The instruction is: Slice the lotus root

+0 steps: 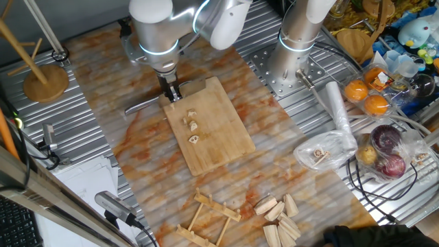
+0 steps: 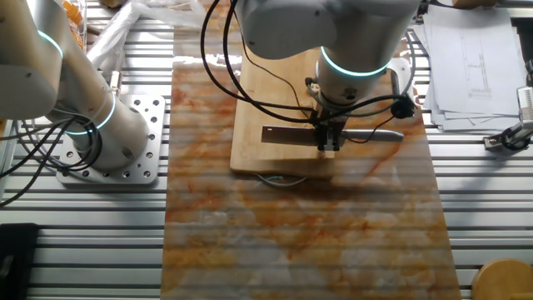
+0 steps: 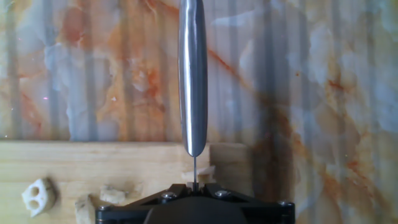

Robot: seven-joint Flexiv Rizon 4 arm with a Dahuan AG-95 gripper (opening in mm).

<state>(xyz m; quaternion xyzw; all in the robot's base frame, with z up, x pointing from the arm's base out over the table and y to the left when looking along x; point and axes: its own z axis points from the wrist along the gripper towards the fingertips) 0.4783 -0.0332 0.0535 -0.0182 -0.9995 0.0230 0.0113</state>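
Gripping a knife (image 2: 333,136) by its blade spine, the hand (image 1: 173,93) hovers at the far edge of the wooden board (image 1: 226,140), blade edge down for cutting; the lotus root (image 1: 193,125) lies sliced in pale pieces mid-board on the marbled tabletop (image 1: 137,137).

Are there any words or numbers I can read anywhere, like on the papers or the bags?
No text can be read in any view.
Paper sheets: faint printed lines or a drawing, too small and blurred to read.
Plastic bag: no label can be made out.
Wooden cutting board, knife, lotus root slices: no markings show.
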